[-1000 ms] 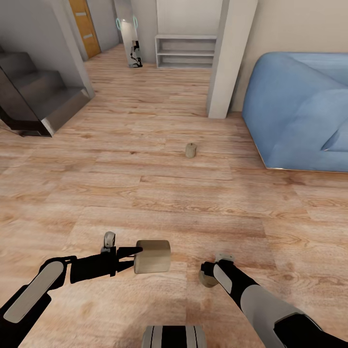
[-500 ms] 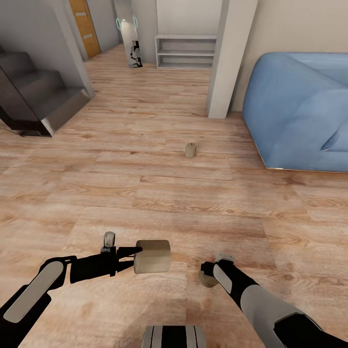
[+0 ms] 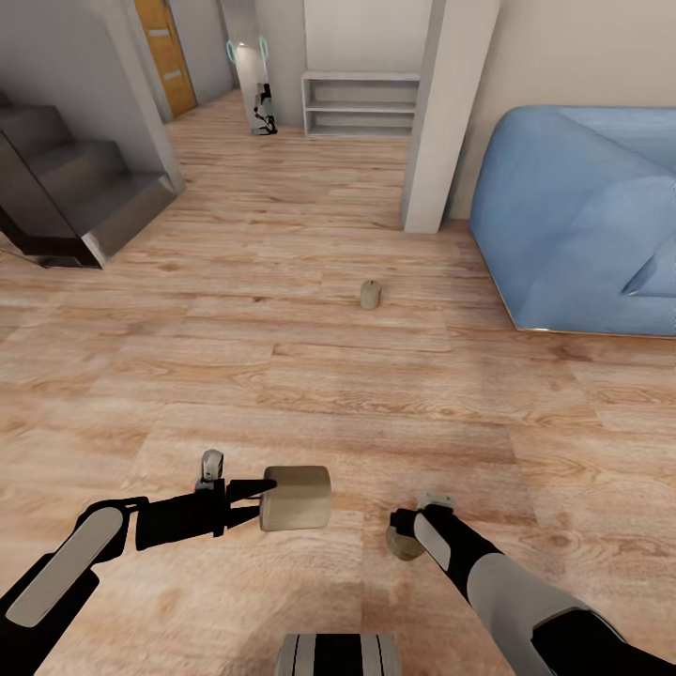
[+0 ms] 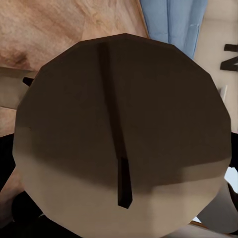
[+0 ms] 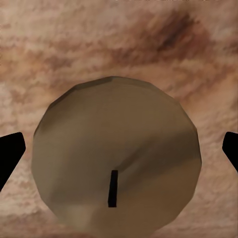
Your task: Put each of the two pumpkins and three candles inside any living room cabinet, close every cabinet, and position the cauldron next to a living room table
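Left claw (image 3: 266, 498) is clamped on a stubby tan-brown cylinder candle (image 3: 297, 498), and the right claw (image 3: 404, 537) sits over a second candle (image 5: 115, 161) with its black fingertips (image 5: 10, 156) either side, though whether it's actually squeezing I can't tell. Using the big blue fabric sofa (image 3: 582, 216) as landmark: the grey square pillar (image 3: 441, 113) is just beside its end, the pale wood plank floor (image 3: 310, 376) runs out in front. A third small candle (image 3: 371, 294) stands upright on it, near the sofa's front corner and well apart from both claws.

Taupe-brown candles (image 3: 297, 498), blue sofa (image 3: 582, 216), light wood-grain floor (image 3: 310, 376), orange door (image 3: 164, 52).
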Robot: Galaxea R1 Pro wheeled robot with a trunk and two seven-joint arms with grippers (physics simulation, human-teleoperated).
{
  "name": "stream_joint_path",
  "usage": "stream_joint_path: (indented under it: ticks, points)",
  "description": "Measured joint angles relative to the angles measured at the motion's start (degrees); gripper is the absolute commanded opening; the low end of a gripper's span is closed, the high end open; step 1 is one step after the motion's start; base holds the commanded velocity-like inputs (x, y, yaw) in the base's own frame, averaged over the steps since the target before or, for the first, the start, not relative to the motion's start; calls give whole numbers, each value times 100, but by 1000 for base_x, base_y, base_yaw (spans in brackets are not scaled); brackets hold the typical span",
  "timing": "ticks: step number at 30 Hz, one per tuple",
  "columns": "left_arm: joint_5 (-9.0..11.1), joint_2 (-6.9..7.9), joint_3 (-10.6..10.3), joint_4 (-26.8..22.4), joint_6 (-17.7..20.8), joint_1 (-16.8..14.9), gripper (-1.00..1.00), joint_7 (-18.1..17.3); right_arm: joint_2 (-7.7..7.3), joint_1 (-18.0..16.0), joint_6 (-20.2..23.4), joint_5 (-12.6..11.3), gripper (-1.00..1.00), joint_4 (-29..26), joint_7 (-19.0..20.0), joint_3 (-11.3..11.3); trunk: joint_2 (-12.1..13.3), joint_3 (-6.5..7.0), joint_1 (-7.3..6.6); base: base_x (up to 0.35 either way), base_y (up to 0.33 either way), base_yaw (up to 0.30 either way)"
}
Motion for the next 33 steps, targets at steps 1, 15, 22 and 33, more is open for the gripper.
stream_joint_path:
  ticks: [1,15,22,33]
  points:
    - [2,0,1,1,0,-3,-100,0,1,0,-3,0,100,0,0,18,0,0,0,0,0,0]
    - [2,-8,-5,1,0,1,-100,0,-6,0,-79,-8,100,20,91,151,0,0,0,0,0,0]
    - [2,-9,0,4,0,-1,-100,0,-7,-2,-75,27,100,35,400,157,0,0,0,0,0,0]
    - [-6,-9,-1,3,0,-1,-100,0,-6,-3,-40,16,100,37,396,165,0,1,-1,0,0,0]
